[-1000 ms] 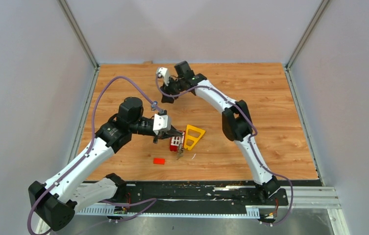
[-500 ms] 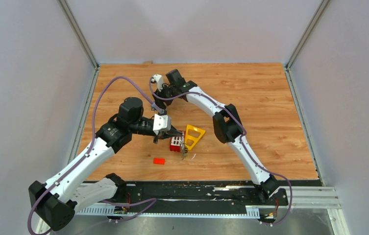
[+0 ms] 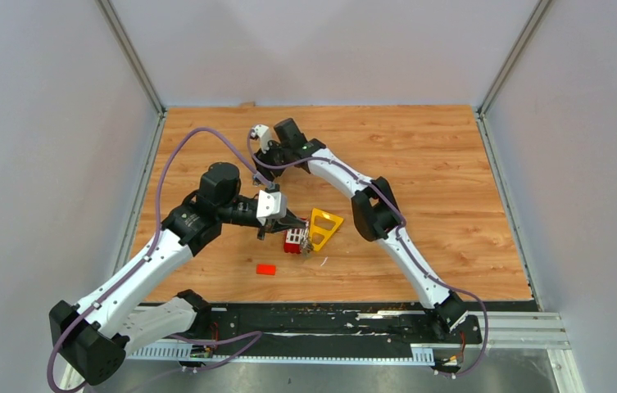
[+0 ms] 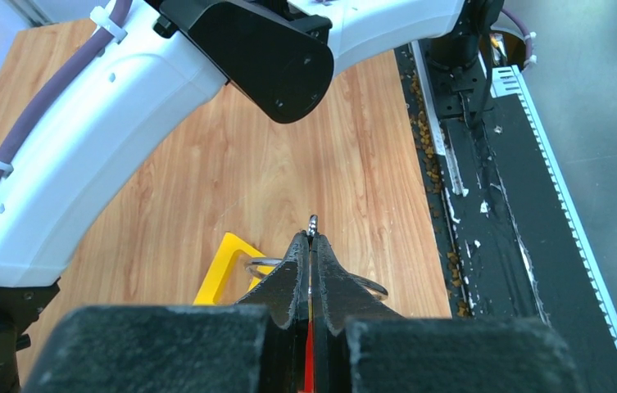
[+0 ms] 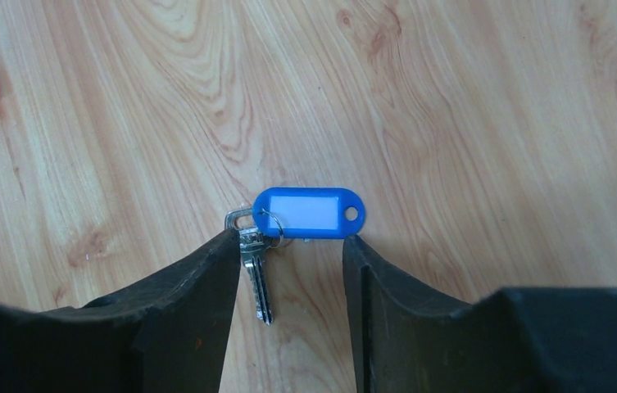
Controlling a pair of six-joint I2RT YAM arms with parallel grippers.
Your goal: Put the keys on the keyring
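Since my left tool [image 4: 311,241] is clamped on the keyring [image 4: 374,286] near the middle of the tabletop [image 3: 452,164], I should lower the open right tool [image 5: 288,239] astride the key [image 5: 256,274] a little left of the middle, closing on its shank, not its blue tag [image 5: 309,214].

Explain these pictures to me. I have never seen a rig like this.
Two robot arms are mounted along the front edge of a wooden table. The overhead picture shows both; the other two come from cameras on their wrists. The left arm has its jaws shut on a small metal piece beside a yellow triangular frame; whether key or ring, I cannot tell. The right arm hangs its open jaws either side of a silver key with a blue tag, lying on the table. A red block lies apart.
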